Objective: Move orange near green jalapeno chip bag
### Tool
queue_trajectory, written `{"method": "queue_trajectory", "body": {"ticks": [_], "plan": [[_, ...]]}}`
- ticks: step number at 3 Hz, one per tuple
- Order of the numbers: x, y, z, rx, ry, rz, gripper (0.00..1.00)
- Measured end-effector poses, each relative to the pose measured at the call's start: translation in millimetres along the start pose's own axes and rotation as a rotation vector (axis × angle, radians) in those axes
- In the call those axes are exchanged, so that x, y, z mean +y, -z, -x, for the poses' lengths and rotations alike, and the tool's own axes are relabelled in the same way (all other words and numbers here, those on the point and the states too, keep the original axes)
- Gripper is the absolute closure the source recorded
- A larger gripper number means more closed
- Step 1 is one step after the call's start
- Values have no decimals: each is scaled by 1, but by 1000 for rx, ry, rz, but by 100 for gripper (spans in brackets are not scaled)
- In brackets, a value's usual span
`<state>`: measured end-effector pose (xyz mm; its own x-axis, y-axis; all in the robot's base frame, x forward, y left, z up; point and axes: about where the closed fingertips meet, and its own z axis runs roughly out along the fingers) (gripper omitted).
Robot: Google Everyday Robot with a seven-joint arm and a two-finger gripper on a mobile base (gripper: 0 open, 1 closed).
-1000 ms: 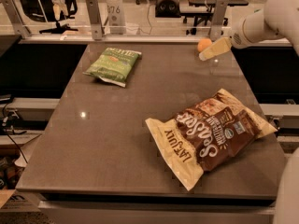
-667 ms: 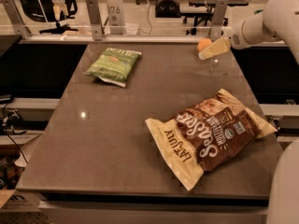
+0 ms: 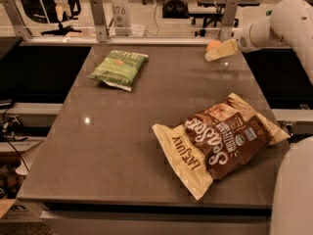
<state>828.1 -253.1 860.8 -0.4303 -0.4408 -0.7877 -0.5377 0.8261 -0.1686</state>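
Note:
The orange sits at the tip of my gripper, at the back right of the table and resting on its surface. One pale finger lies across the front of the orange and hides part of it. The gripper is open at the orange. The green jalapeno chip bag lies flat at the back left of the table, well to the left of the gripper and apart from it.
A large brown-and-cream chip bag lies at the front right of the dark table. A metal rail with upright posts runs behind the table's far edge. My white arm reaches in from the right.
The gripper has shifted very slightly; the orange and both bags lie where they were.

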Motion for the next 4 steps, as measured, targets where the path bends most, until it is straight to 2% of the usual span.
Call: {"method": "queue_trajectory", "body": {"ticks": [1, 2, 3, 4], "plan": [[0, -9, -2, -5, -18, -3, 0], [5, -39, -12, 11, -53, 25, 0], [10, -47, -8, 7, -53, 37, 0], [15, -53, -2, 5, -49, 47, 16]]}}
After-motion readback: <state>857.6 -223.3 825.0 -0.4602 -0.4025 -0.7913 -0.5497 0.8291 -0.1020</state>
